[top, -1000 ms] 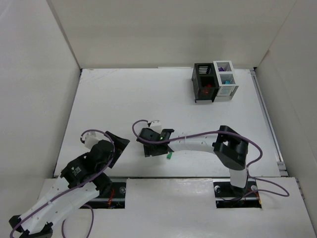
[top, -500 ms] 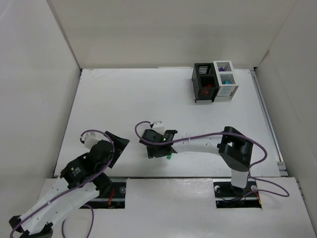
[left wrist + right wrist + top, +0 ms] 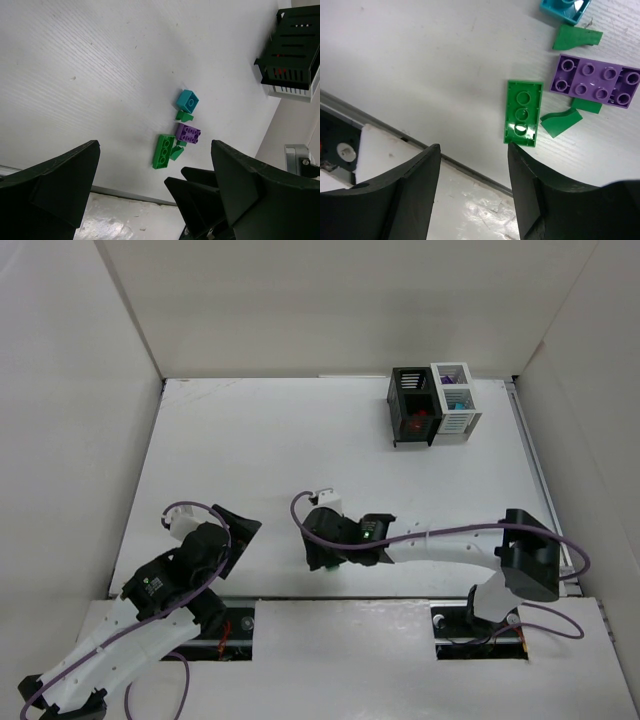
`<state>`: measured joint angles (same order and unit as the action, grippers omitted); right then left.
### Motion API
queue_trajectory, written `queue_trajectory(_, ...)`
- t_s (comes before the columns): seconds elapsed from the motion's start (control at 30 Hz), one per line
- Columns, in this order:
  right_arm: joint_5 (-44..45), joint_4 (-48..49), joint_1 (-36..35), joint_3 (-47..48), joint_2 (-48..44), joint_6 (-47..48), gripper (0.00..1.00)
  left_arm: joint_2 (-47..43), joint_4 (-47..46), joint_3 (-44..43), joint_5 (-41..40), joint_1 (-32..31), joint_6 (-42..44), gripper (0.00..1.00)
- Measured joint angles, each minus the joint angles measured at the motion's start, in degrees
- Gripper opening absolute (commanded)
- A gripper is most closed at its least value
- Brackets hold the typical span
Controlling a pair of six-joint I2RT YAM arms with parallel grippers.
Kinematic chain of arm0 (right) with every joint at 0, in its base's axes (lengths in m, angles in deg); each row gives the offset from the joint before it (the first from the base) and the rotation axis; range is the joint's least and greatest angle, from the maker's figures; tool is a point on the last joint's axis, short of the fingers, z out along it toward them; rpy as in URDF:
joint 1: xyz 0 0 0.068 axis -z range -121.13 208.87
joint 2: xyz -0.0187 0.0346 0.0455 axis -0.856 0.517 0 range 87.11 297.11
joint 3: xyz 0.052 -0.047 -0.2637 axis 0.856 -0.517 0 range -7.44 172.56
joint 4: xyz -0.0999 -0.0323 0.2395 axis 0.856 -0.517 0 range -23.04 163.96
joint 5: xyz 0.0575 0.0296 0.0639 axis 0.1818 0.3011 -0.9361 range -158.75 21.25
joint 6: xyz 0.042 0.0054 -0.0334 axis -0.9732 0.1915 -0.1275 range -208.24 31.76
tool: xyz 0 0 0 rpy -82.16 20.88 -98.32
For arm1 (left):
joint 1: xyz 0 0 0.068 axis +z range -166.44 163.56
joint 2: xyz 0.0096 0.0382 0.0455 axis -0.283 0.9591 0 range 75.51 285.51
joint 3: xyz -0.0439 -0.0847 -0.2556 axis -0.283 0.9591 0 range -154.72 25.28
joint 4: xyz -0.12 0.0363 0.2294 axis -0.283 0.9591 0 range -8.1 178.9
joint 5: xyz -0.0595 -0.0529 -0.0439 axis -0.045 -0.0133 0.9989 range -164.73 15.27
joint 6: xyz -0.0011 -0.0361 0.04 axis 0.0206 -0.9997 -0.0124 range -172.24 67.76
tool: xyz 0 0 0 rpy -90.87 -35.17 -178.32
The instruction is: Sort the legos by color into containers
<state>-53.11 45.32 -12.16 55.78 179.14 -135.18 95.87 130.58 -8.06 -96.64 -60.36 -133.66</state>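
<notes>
Several legos lie together near the table's front edge: a long green brick (image 3: 523,113), a purple brick (image 3: 596,80), a teal brick (image 3: 565,9) and small green pieces (image 3: 576,36). They also show in the left wrist view, with the green brick (image 3: 164,151), the purple brick (image 3: 188,133) and the teal brick (image 3: 187,101). My right gripper (image 3: 474,146) is open and empty, its right fingertip just short of the green brick's end. From above it (image 3: 325,556) covers the pile. My left gripper (image 3: 240,525) is open and empty, off to the left. The black and white containers (image 3: 433,405) stand at the back right.
The table's front edge with its metal rail (image 3: 465,167) runs right under my right gripper's fingers. Red shows inside the black bin (image 3: 415,423), teal and purple inside the white one (image 3: 455,400). White walls enclose the table on three sides.
My right arm has swung its elbow out to the right, and its gripper has shifted a little right and toward the front edge over the legos. The left arm has not moved.
</notes>
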Motion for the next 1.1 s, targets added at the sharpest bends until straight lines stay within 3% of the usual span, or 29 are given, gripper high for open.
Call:
queue_trajectory(0.2, 1.8, -0.6, 0.0, 1.1, 2.6, 0.0, 0.61, 0.0, 0.0, 0.0, 0.0, 0.0, 0.3, 0.92)
queue_trajectory(0.3, 2.6, -1.5, 0.0, 1.2, 5.5, 0.0, 0.68, 0.0, 0.0, 0.0, 0.0, 0.0, 0.5, 0.92)
queue_trajectory(0.47, 4.1, -2.4, 0.0, 1.2, 7.5, 0.4, 0.70, 0.0, -0.1, 0.0, 0.0, 0.0, 0.6, 0.92)
queue_trajectory(0.97, 7.5, -1.3, 0.0, 3.4, 11.8, 3.8, 0.70, 0.0, -0.1, 0.0, 0.0, 0.0, 0.6, 0.92)
queue_trajectory(1.1, 7.5, -1.3, 0.0, 3.4, 12.9, 4.1, 0.61, 0.0, -0.1, 0.0, 0.1, 0.0, 0.6, 0.92)
